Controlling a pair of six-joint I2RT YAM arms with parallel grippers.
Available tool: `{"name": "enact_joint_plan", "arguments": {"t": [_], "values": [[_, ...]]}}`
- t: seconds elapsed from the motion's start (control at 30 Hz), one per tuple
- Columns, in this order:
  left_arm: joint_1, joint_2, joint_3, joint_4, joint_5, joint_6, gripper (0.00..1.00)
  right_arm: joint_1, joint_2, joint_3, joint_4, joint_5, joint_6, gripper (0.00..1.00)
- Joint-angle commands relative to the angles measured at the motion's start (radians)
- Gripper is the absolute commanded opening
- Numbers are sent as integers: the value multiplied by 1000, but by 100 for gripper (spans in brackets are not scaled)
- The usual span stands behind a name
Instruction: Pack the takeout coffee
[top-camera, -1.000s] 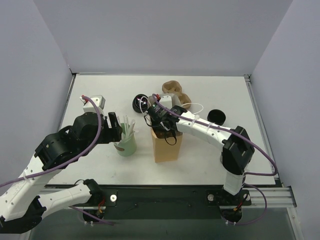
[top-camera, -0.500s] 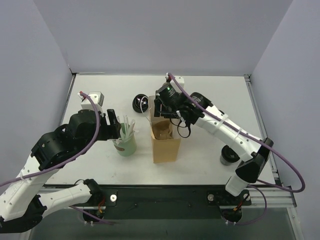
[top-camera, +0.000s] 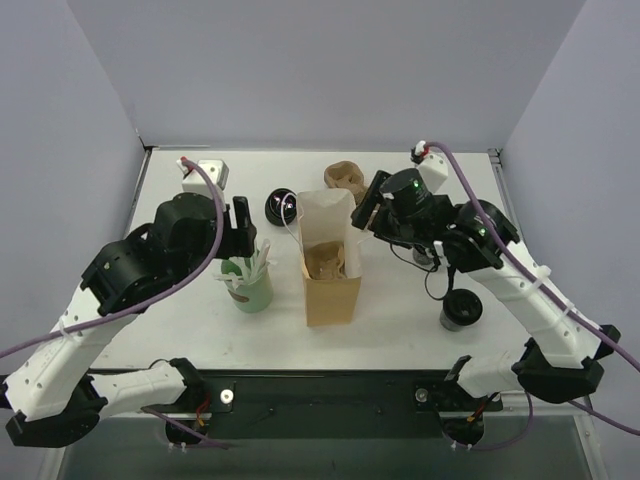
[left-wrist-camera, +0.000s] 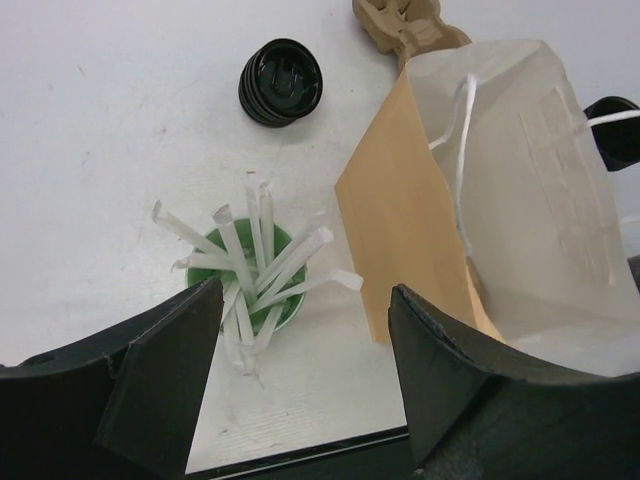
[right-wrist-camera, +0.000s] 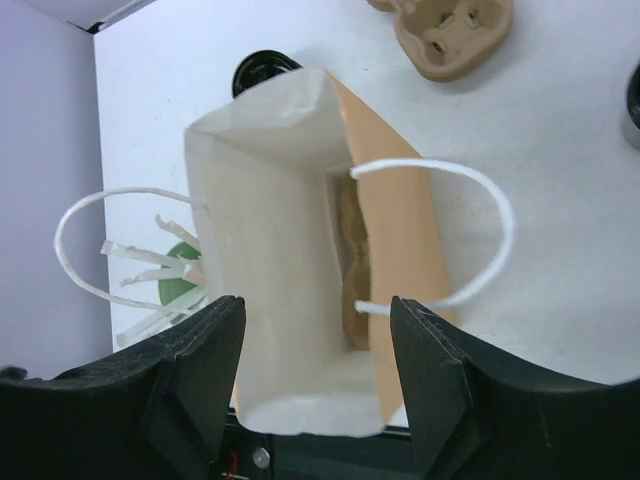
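Observation:
A stack of black lids stands behind the open brown paper bag (top-camera: 331, 290). It also shows in the left wrist view (left-wrist-camera: 281, 82), and its edge peeks past the bag in the right wrist view (right-wrist-camera: 262, 66). My left gripper (top-camera: 245, 228) is open and empty above the green cup of white straws (top-camera: 250, 288), near-left of the lids. My right gripper (top-camera: 368, 208) is open and empty, high at the bag's right, looking down into the bag (right-wrist-camera: 400, 220).
A cardboard cup carrier (top-camera: 325, 262) lies inside the bag; another (top-camera: 345, 178) sits behind it. A black-lidded cup (top-camera: 461, 310) stands near the right arm, another dark round thing (top-camera: 428, 257) under it. A white box (top-camera: 210, 172) is part of my left arm.
My right arm has pulled out of the bag's mouth and swung up and right. My left arm has moved slightly away from the near edge. The bag now stands open and free.

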Motion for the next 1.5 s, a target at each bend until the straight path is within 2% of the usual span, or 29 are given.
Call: {"name": "enact_joint_plan", "arguments": {"t": [0.0,0.17,0.33,0.43,0.47,0.53,0.57,0.6,0.67,0.7,0.77,0.8,0.9,1.0,1.1,1.17,1.27,1.47], "values": [[23,93,102,110,37,47,77,21,-33,-77,-152,37,92,60],[82,194,232,128,115,75,77,39,-15,-158,-161,1,82,61],[131,314,396,96,195,114,77,32,71,-145,-101,-44,-53,57],[153,383,499,52,210,159,77,21,111,-114,-103,-70,-150,38],[154,408,542,24,206,168,76,9,113,-109,-103,-76,-188,26],[159,423,583,-2,206,179,76,-11,106,-100,-103,-107,-307,19],[167,455,622,-69,232,171,76,-25,106,-92,-105,-121,-346,11],[180,487,792,-130,252,123,76,-43,94,-86,-108,-125,-381,7],[184,582,962,-271,299,81,74,-51,74,-83,-86,-156,-528,0],[184,600,1019,-292,368,63,73,-56,53,-91,-47,-191,-597,0],[184,598,978,-292,403,67,72,-69,44,-95,-49,-257,-705,0],[184,586,873,-281,419,78,72,-80,36,-100,-46,-321,-743,0],[182,545,756,-237,431,137,72,-126,30,-106,-55,-490,-868,0],[174,531,688,-208,468,202,72,-126,10,-126,-42,-480,-941,0],[162,483,550,-131,494,239,72,-129,-6,-175,-11,-486,-1051,0],[141,418,378,-22,508,257,72,-131,-10,-194,3,-475,-1107,0],[127,347,210,64,479,227,73,-131,-21,-217,36,-437,-1195,0],[127,272,105,141,440,187,73,-136,-58,-253,150,-405,-1348,0]]}}
